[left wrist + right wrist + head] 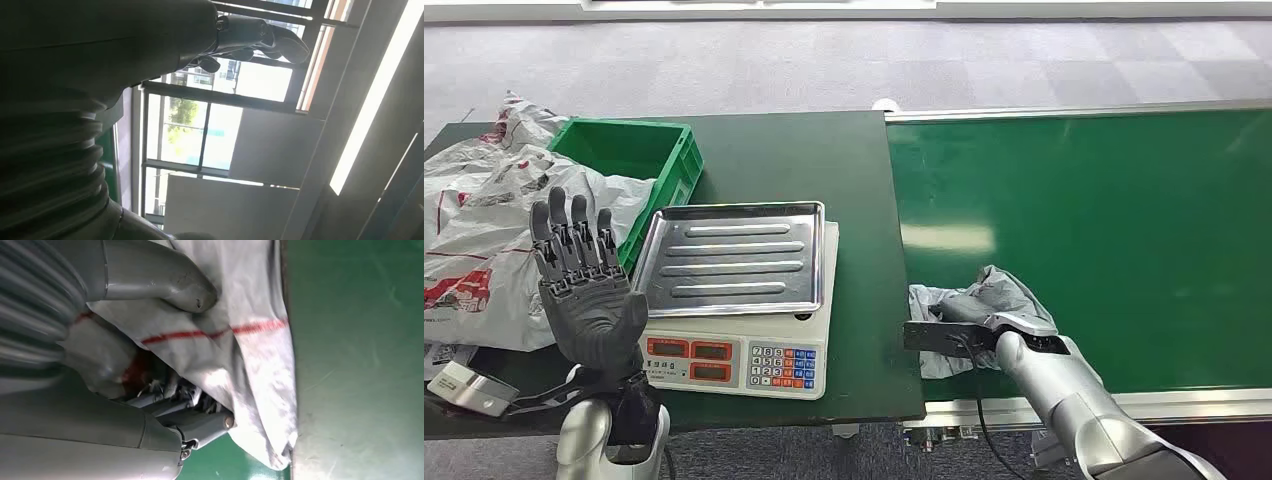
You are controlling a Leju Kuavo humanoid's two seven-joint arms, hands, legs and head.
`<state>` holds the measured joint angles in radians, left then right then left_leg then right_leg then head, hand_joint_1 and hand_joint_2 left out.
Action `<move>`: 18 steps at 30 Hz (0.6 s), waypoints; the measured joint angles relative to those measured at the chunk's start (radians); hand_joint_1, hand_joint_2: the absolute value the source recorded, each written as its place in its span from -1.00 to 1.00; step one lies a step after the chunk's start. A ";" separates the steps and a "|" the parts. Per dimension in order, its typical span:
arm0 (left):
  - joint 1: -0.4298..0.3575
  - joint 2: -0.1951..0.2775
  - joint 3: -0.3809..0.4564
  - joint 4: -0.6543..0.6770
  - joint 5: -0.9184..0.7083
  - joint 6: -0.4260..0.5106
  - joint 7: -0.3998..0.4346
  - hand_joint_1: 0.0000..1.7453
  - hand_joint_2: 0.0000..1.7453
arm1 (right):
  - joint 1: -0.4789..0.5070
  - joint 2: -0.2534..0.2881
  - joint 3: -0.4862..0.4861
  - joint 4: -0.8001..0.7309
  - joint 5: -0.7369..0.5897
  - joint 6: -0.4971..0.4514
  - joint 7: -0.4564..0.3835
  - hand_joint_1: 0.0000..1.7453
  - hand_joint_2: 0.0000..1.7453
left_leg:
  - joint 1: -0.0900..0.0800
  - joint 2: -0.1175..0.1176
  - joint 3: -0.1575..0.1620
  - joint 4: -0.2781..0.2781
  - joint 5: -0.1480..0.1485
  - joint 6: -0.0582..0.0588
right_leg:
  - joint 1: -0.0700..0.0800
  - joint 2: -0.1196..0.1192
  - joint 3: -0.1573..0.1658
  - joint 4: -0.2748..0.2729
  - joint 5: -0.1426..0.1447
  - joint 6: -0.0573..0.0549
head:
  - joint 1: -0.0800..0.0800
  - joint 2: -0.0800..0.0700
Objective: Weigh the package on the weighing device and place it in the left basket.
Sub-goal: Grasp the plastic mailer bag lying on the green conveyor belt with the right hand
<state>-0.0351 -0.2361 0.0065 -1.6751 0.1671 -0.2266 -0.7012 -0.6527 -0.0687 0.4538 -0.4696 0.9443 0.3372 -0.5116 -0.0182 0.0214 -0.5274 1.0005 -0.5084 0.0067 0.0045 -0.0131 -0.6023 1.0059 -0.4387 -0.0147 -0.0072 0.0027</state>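
At the desk's left edge lies a heap of white plastic bags [484, 230], with the green basket [639, 160] just beside it near the far edge. The left hand [589, 290] is raised at the front-left corner, fingers straight and apart, holding nothing. The weighing device [739, 300] sits at the front edge. On the conveyor belt [1124, 220], at its near-left corner, the right hand [984, 320] grips the grey package [999, 290], thumb [160, 277] pressed onto it.

L hand [587, 290] raised, fingers straight & apart; R hand [984, 318] low, fingers curled in a grip.
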 joint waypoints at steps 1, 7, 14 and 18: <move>0.000 0.000 0.000 0.000 0.000 0.000 0.000 -1.00 1.00 | 0.000 0.000 0.004 0.000 -0.001 -0.003 0.001 1.00 1.00 | 0.000 0.000 0.000 0.000 0.000 0.000 | 0.000 0.000 0.000 0.000 0.000 0.000 | 0.000 0.000; -0.001 0.000 0.000 0.000 0.000 0.001 0.000 -1.00 1.00 | 0.001 0.001 0.016 0.000 -0.009 -0.021 0.010 1.00 1.00 | 0.000 0.000 0.000 0.000 0.000 0.000 | 0.000 0.000 0.000 0.000 0.000 0.000 | 0.000 0.000; 0.001 0.000 0.000 -0.002 -0.001 0.004 0.000 -1.00 1.00 | 0.001 0.004 0.021 -0.002 -0.028 -0.077 0.015 1.00 1.00 | 0.000 0.000 0.000 0.000 0.000 0.000 | 0.000 0.000 0.000 0.000 0.000 0.000 | 0.000 0.000; 0.017 0.000 0.001 -0.021 -0.006 0.010 0.000 -1.00 1.00 | 0.003 0.011 0.020 -0.032 -0.062 -0.199 0.019 1.00 1.00 | 0.000 0.000 -0.001 0.000 0.000 0.000 | 0.000 0.000 0.000 0.000 0.000 0.000 | 0.000 0.000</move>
<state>-0.0183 -0.2362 0.0072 -1.6959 0.1608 -0.2168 -0.7012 -0.6496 -0.0577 0.4742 -0.5018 0.8820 0.1385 -0.4928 -0.0182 0.0215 -0.5281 1.0005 -0.5084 0.0067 0.0043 -0.0132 -0.6025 1.0061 -0.4387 -0.0147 -0.0073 0.0027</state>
